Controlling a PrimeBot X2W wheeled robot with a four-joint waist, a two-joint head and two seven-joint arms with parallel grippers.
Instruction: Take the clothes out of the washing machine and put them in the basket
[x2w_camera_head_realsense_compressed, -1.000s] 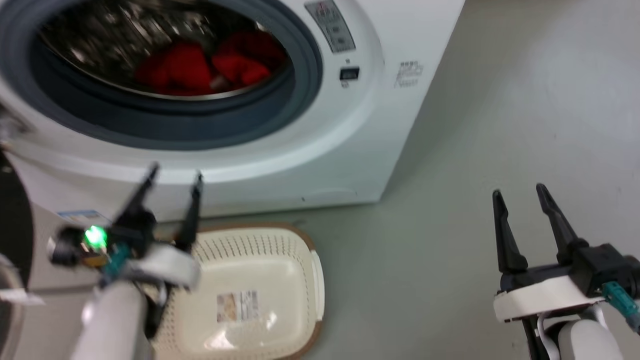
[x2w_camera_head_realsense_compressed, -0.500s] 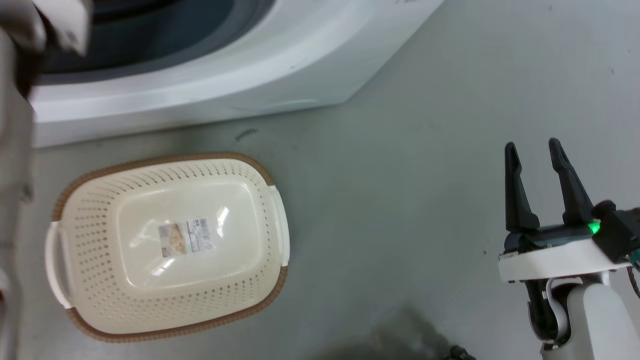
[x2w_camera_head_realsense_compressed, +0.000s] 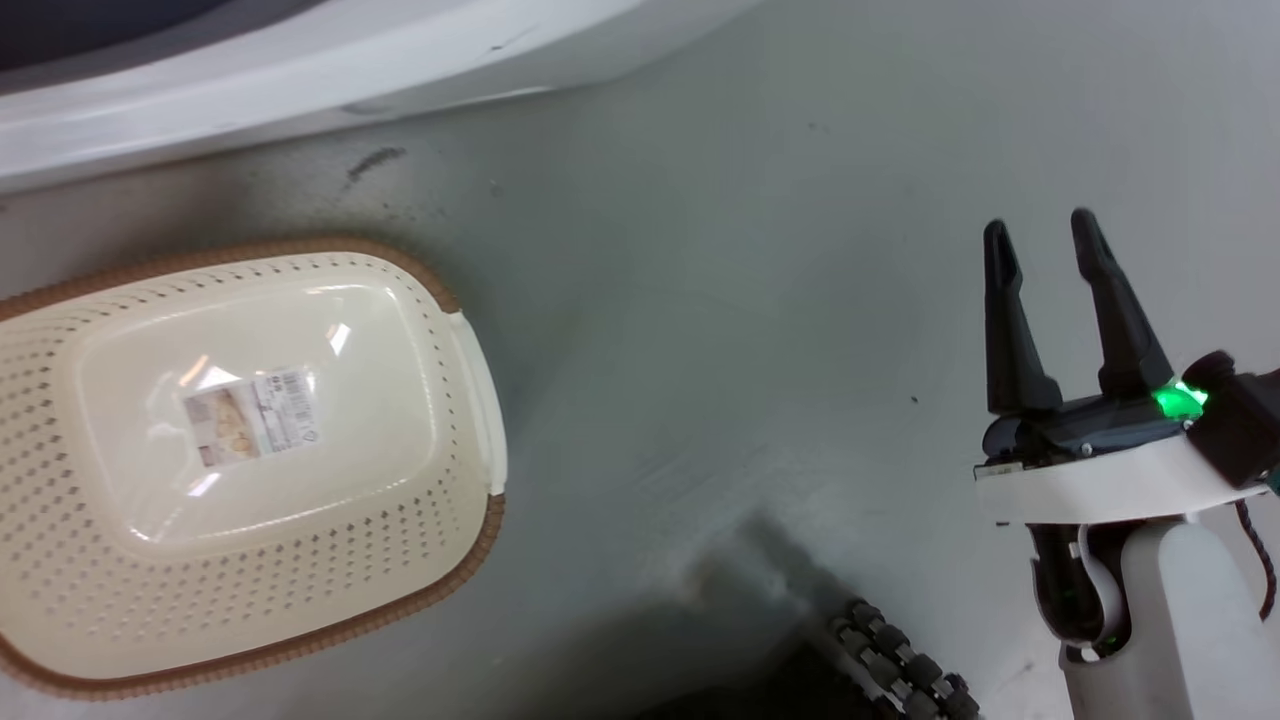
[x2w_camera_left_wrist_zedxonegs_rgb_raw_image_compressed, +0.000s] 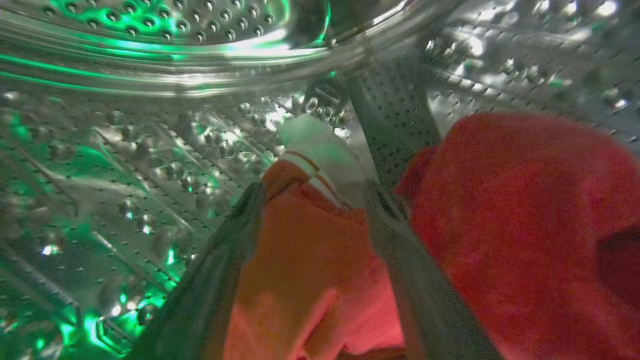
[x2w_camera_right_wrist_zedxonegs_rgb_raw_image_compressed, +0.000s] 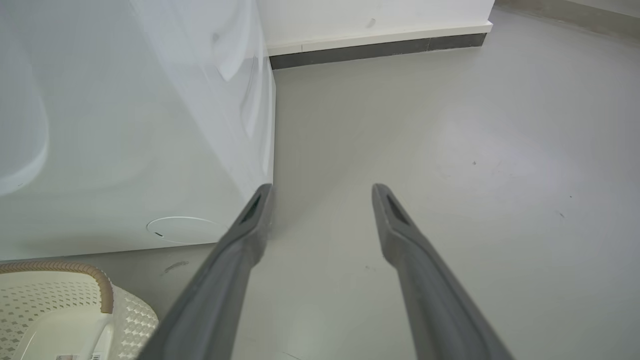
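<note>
Inside the washing machine's steel drum (x2w_camera_left_wrist_zedxonegs_rgb_raw_image_compressed: 150, 150), my left gripper (x2w_camera_left_wrist_zedxonegs_rgb_raw_image_compressed: 312, 195) is open, its fingers either side of a red garment (x2w_camera_left_wrist_zedxonegs_rgb_raw_image_compressed: 295, 260) with a white panel and striped trim. A second red garment (x2w_camera_left_wrist_zedxonegs_rgb_raw_image_compressed: 525, 225) lies to the right of it in the left wrist view. In the head view the cream basket (x2w_camera_head_realsense_compressed: 470, 400) with a brown rim sits on the floor at the left, holding no clothes, below the washing machine's white front (x2w_camera_head_realsense_compressed: 300, 80). My right gripper (x2w_camera_head_realsense_compressed: 1040, 240) hangs open over bare floor at the right, holding nothing.
The right wrist view has my right gripper (x2w_camera_right_wrist_zedxonegs_rgb_raw_image_compressed: 322, 190) open beside the washing machine's white side (x2w_camera_right_wrist_zedxonegs_rgb_raw_image_compressed: 125, 125), the basket's corner (x2w_camera_right_wrist_zedxonegs_rgb_raw_image_compressed: 100, 285) at the lower left and a wall with dark skirting (x2w_camera_right_wrist_zedxonegs_rgb_raw_image_compressed: 375, 47) beyond. A dark ribbed part of my base (x2w_camera_head_realsense_compressed: 890, 660) shows low down.
The head camera has tilted down, so the porthole and the left arm have left its view. The right gripper stays open in much the same pose.
</note>
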